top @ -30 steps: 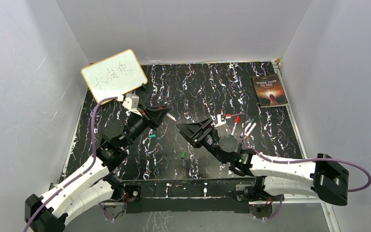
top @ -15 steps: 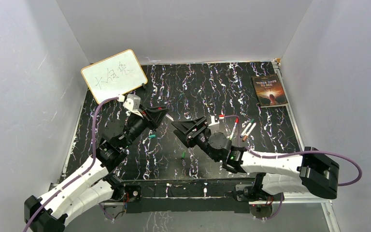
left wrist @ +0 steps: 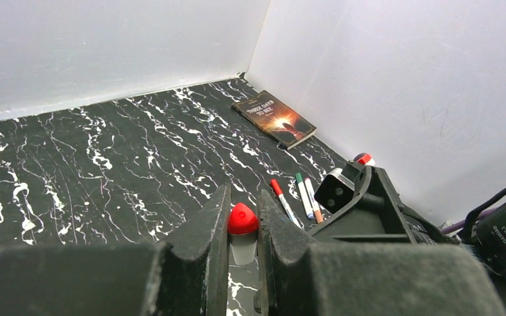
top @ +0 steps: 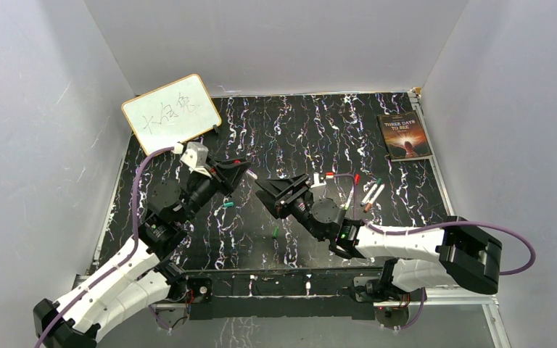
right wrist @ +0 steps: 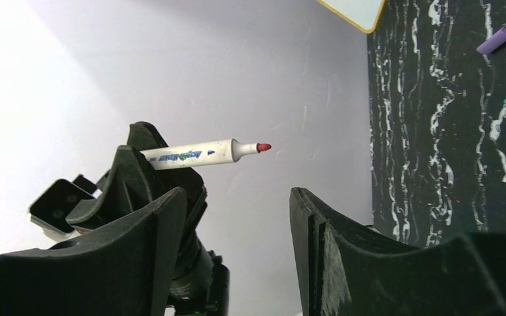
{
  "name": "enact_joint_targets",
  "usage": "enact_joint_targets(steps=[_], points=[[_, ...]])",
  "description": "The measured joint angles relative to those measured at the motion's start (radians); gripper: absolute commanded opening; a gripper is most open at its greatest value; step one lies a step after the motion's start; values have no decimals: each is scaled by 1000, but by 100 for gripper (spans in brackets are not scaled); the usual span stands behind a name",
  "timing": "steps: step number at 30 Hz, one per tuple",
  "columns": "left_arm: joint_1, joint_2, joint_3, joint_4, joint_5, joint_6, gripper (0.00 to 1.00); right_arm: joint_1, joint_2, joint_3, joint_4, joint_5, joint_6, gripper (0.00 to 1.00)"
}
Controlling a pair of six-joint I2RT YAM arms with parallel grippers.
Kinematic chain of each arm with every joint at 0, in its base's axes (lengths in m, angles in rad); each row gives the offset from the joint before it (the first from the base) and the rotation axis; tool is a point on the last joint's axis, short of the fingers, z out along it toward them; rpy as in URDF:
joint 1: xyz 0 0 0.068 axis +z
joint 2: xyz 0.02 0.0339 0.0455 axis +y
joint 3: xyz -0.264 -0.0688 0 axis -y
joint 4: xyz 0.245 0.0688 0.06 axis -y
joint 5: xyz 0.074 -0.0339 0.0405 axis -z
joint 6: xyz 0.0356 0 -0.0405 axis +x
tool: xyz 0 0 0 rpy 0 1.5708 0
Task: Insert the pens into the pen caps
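Observation:
My left gripper (top: 238,172) is shut on a white pen (left wrist: 243,245) with a red end, held above the table; its red tip (right wrist: 262,147) sticks out towards my right gripper. My right gripper (top: 270,190) is open and empty, in the air just right of that tip and facing it. Three pens lie on the table at the right: a red one (top: 351,190), a green one (left wrist: 302,193) and an orange one (left wrist: 314,199). A teal cap (top: 227,206) and a green cap (top: 275,233) lie between the arms. A purple cap (right wrist: 496,39) shows in the right wrist view.
A whiteboard (top: 171,110) with writing leans at the back left corner. A book (top: 405,135) lies at the back right. White walls close the table on three sides.
My right gripper has moved left and closer to the left gripper's pen tip. The left gripper still holds the pen and has barely shifted.

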Motion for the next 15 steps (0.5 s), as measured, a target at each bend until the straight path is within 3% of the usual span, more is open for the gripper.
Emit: enact_joint_targets(steps=[15], points=[[0,18,-60,94,64,10,0,-35,184,-5,282,-60,198,53]])
